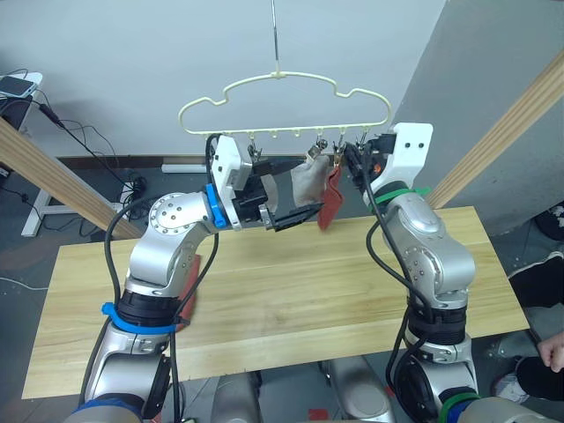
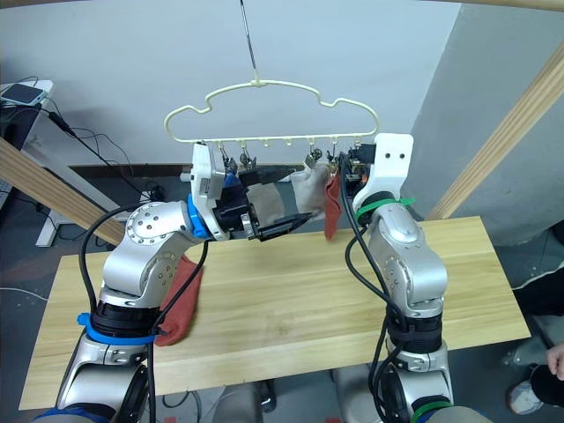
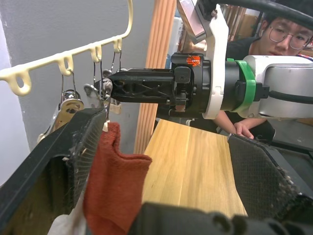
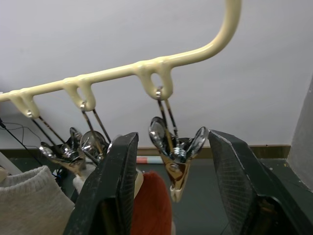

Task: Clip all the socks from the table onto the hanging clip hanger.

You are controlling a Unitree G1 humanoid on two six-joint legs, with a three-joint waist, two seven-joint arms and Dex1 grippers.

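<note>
Straddling end clip (image 4: 177,169), right hand (image 4: 173,196) parted, second rust-red sock (image 2: 181,304) on table (image 2: 291,304)

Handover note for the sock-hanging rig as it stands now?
Left end effector: open, raised beside the hung socks, holding nothing.
Right end effector: open, fingers either side of the end metal clip, not pressing it.
Pale-yellow wire clip hanger: a light grey sock and a rust-red sock hang on neighbouring clips, another light grey sock farther left.
Light wooden plank table: a second rust-red sock lies by the left arm.
Done: at least three socks clipped. Left: the red one on the table; other socks, cannot tell.
</note>
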